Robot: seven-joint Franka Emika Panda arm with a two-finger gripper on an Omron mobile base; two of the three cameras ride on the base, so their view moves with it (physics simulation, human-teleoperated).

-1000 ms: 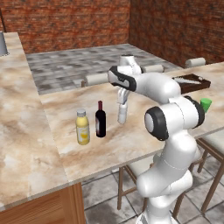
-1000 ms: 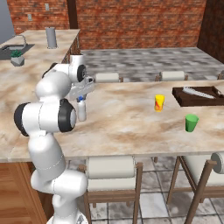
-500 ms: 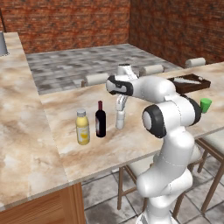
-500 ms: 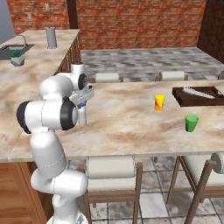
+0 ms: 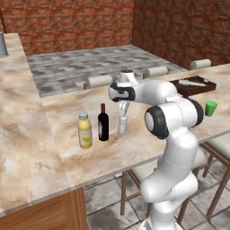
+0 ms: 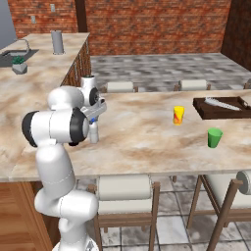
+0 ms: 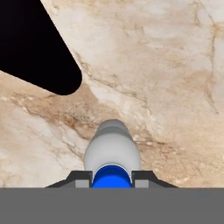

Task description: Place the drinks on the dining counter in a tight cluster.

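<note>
Gripper [image 7: 112, 180] clamped on white bottle [image 5: 122, 125], just beside wine bottle [image 5: 103, 123]; placement step; next: release, retract upward.

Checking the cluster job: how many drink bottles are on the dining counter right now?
3. The yellow juice bottle stands leftmost, the wine bottle beside it, and the white bottle to the right, held in the shut gripper.

No lettering, label, brand, number or sign can be read anywhere in these views. The bottles on the marbled counter carry no legible print, and the brick walls and other surfaces around the arm bear no writing either.
</note>
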